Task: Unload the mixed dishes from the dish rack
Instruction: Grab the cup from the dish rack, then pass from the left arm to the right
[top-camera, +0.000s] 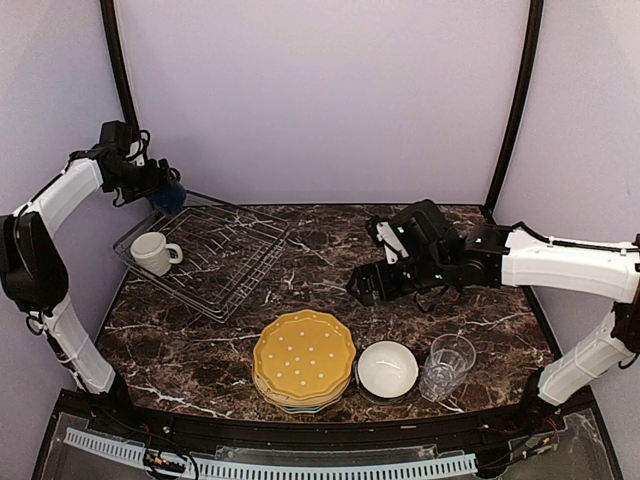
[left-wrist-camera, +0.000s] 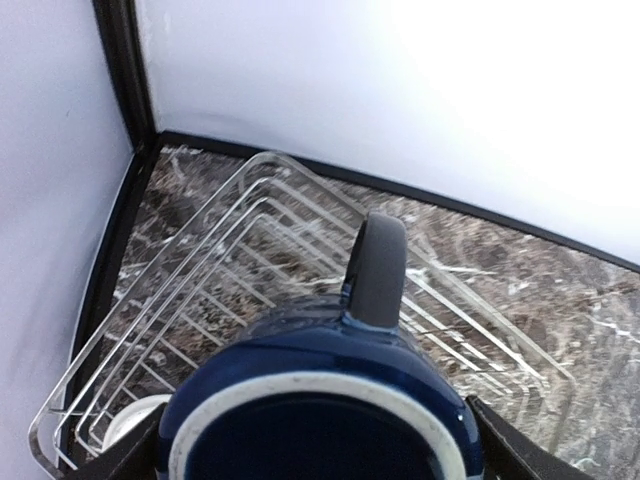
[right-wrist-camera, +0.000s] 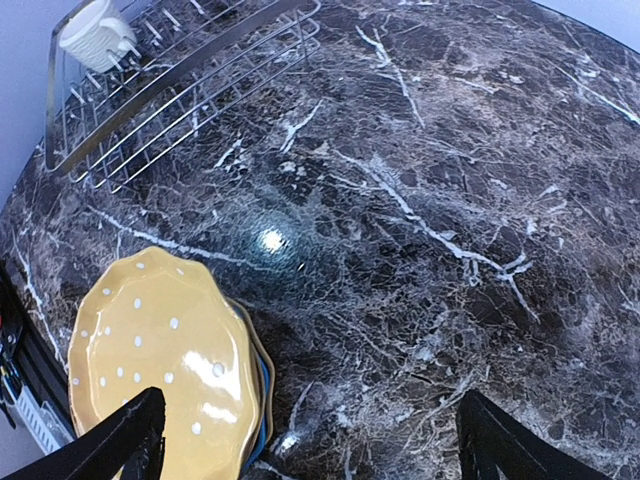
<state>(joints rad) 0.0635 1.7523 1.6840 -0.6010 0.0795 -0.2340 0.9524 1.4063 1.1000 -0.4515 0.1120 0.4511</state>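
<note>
My left gripper (top-camera: 168, 195) hangs over the far left corner of the wire dish rack (top-camera: 230, 260), shut on a dark blue mug (left-wrist-camera: 320, 400). The mug fills the span between the fingers, base toward the camera and handle pointing away. A cream mug (top-camera: 152, 252) lies in the rack's left end. My right gripper (top-camera: 365, 285) hovers open over the marble right of the rack, nothing between its fingers (right-wrist-camera: 140, 430). A yellow dotted plate (top-camera: 303, 355) tops a stack at the front, with a blue plate's edge (right-wrist-camera: 252, 395) under it. A white bowl (top-camera: 387, 368) and a clear glass tumbler (top-camera: 446, 365) stand beside the stack.
The dark marble table (top-camera: 320, 260) is walled by lilac panels with black corner posts (top-camera: 515, 100). The rack (right-wrist-camera: 180, 90) sits at an angle near the left wall. A black rail and a white cable chain (top-camera: 300, 465) run along the near edge.
</note>
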